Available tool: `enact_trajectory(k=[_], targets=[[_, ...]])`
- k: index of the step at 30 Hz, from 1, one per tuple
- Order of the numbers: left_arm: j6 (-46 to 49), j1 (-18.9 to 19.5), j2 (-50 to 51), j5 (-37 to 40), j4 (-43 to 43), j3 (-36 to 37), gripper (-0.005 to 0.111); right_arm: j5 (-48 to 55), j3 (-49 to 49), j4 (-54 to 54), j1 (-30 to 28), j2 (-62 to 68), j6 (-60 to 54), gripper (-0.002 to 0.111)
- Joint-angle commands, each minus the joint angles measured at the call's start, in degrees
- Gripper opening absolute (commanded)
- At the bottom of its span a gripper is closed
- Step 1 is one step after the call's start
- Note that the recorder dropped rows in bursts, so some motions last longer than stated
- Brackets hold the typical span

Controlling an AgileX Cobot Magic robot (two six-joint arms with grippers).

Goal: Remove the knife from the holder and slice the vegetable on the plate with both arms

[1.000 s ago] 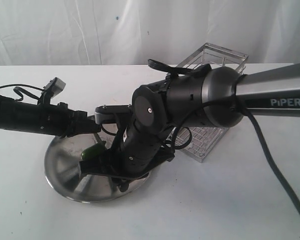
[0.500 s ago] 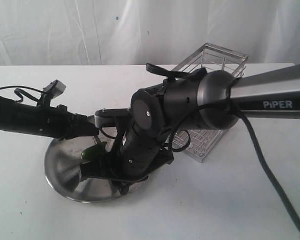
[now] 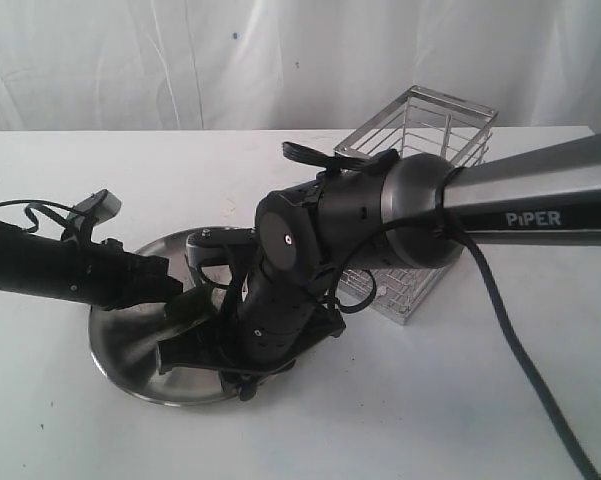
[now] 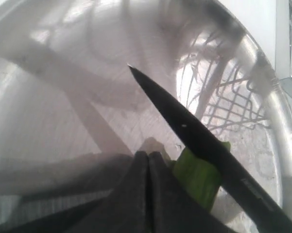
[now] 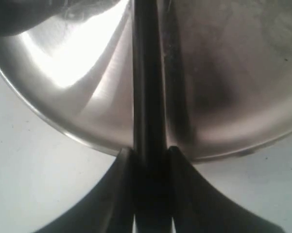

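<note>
Black knife (image 4: pixel 194 131): its slim blade slants across the top of the vegetable, with the point over bare plate. Whether the edge has bitten in, I cannot tell.
Vegetable (image 4: pixel 199 177): a green piece with pale flesh, lying on the plate just beside the left fingertips.
Right gripper (image 5: pixel 148 153): clamped on the knife's handle from both sides, low over the plate's rim.
Left gripper (image 4: pixel 148 158): fingers pressed fully together with nothing between them, tips down at the vegetable.
Plate (image 3: pixel 120 350): shiny steel, on the left half of the worktop, nearer its front edge.
Holder (image 3: pixel 430 130): a chrome wire basket, upright behind the right arm, toward the back edge.
Worktop (image 3: pixel 430 400): plain white.
</note>
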Motion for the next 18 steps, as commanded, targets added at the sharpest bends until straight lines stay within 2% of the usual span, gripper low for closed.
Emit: enact_trajectory(k=[1, 10, 13, 18], targets=[[0.0, 0.6, 0.3, 2.3, -1.3, -0.8, 0.000, -0.6, 0.0, -0.1, 0.4, 0.0, 0.0, 0.000], [-0.8, 2.3, -8.5, 3.1, -2.5, -2.6, 0.000, -0.3, 0.0, -0.1, 0.4, 0.0, 0.0, 0.000], [1.1, 1.2, -8.7, 5.9, -4.4, -2.6, 0.000, -0.3, 0.0, -0.1, 0.4, 0.0, 0.0, 0.000], [3.9, -1.5, -6.4, 5.7, -7.2, -2.6, 0.000, -0.3, 0.0, -0.1, 0.4, 0.0, 0.0, 0.000]])
